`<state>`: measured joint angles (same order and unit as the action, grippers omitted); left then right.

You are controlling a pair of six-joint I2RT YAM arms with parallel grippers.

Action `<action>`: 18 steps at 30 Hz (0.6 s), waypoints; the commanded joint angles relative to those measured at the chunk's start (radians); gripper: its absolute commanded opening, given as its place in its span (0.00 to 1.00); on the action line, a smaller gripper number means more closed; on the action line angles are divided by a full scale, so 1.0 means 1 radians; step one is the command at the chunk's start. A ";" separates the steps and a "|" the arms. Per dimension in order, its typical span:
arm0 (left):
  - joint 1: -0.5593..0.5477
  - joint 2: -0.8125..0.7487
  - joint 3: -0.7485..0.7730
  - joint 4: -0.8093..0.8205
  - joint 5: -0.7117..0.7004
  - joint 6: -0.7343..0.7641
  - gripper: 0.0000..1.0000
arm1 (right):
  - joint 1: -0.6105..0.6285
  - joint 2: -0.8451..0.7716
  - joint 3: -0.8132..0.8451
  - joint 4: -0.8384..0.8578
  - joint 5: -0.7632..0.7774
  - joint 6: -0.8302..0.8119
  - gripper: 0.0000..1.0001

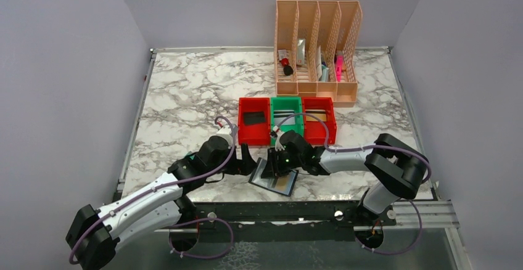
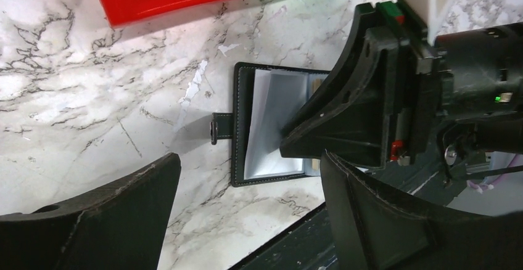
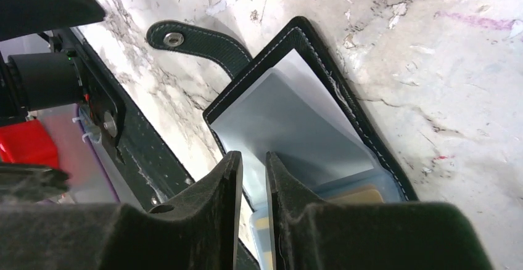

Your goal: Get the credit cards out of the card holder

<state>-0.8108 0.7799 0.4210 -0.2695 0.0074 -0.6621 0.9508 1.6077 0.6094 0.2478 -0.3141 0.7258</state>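
Top external view: the card holder (image 1: 275, 177) lies open on the marble worktop (image 1: 185, 97) close to the near edge, about midway along it, with both arms reaching in over it. The left gripper (image 2: 250, 157) hangs just left of the holder, above the marble. Its fingers (image 2: 111, 220) are spread wide and hold nothing. The strap (image 2: 221, 128) points out from the holder's left side and curls up off the marble.

The right gripper (image 3: 253, 156) is down on the holder's blue-grey inside, tips touching the pale pocket. Its fingers (image 3: 210, 220) are almost pressed together, leaving only a thin slit. Whether a card edge sits in that slit cannot be told. A tan card (image 3: 364, 195) shows in a pocket just right of those tips, still inside the holder.

Behind the holder, in the middle of the worktop, three bins stand side by side and touching: a red bin (image 1: 244, 135), a green bin (image 1: 287, 128) and another red bin (image 1: 330, 135). A peach rack (image 1: 317, 88) stands at the far edge, right of centre, with small items in its slots.
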 commanded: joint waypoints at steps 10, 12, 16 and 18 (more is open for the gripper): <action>-0.004 0.149 -0.022 0.152 0.163 0.017 0.53 | 0.013 -0.014 -0.089 -0.041 0.227 0.065 0.27; -0.012 0.137 -0.012 0.168 0.164 0.009 0.39 | 0.013 -0.023 -0.109 -0.012 0.239 0.092 0.24; -0.019 0.118 -0.028 0.297 0.233 -0.014 0.27 | 0.012 -0.019 -0.146 0.053 0.251 0.154 0.19; -0.020 0.143 -0.039 0.343 0.264 -0.020 0.25 | 0.013 -0.012 -0.153 0.063 0.257 0.175 0.16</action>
<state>-0.8253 0.9146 0.3798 -0.0826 0.1753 -0.6624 0.9649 1.5646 0.5079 0.3668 -0.1749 0.8593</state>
